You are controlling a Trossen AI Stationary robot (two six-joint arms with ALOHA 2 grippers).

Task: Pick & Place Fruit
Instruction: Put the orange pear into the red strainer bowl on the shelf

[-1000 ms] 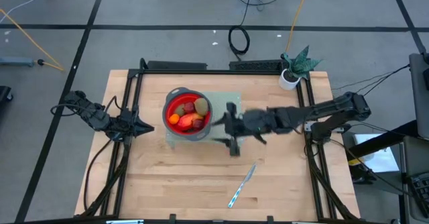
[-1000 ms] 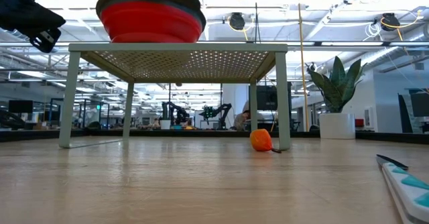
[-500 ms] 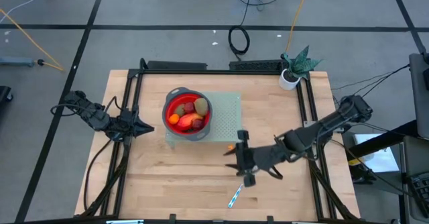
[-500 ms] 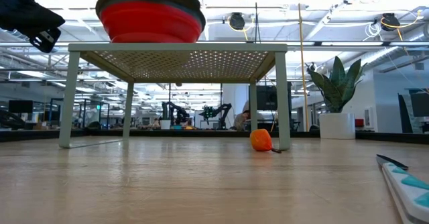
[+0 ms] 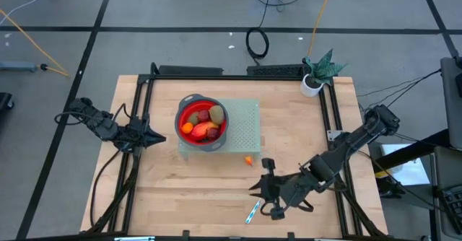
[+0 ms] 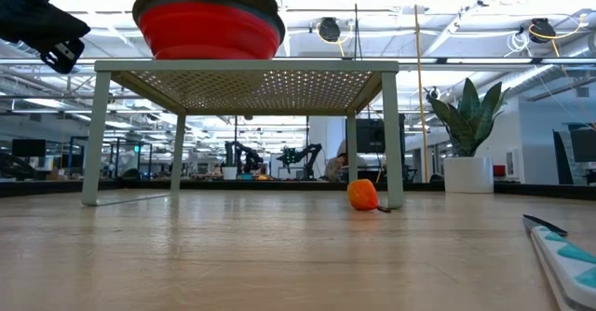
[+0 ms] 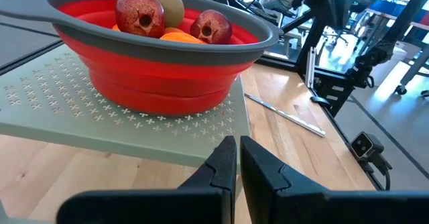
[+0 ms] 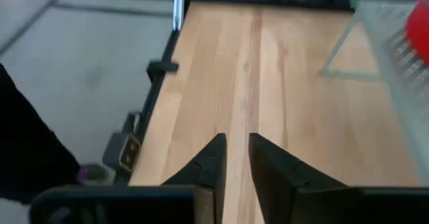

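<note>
I count one red bowl [image 5: 202, 123] with a grey rim, sitting on one pale green perforated stand [image 5: 244, 123] toward the far half of the table [image 5: 180, 190]. Inside it I can make out about six fruits [image 5: 203, 123]: two dark red round ones with puckered crowns, two olive-brown ovals, orange pieces beneath. One more small orange fruit [image 5: 249, 160] lies alone on the wood, just beside the stand's near right leg. One slim silver-and-blue knife [image 5: 253, 212] lies close to the table's near edge. One potted plant [image 5: 317, 71] stands at the far right corner.

The bowl looks like soft ribbed rubber; the tabletop is light wooden planking.

My left gripper [image 5: 154, 136] hangs at the stand's left side, fingers pressed together on nothing. My right gripper [image 5: 260, 198] is near the knife, its fingers [image 8: 213, 158] a narrow gap apart and empty.

Half a second ago the right gripper was nearer the lone orange fruit; it has since swung toward the near edge and its fingers have drawn closer. Bowl, fruit and left arm have not moved.
</note>
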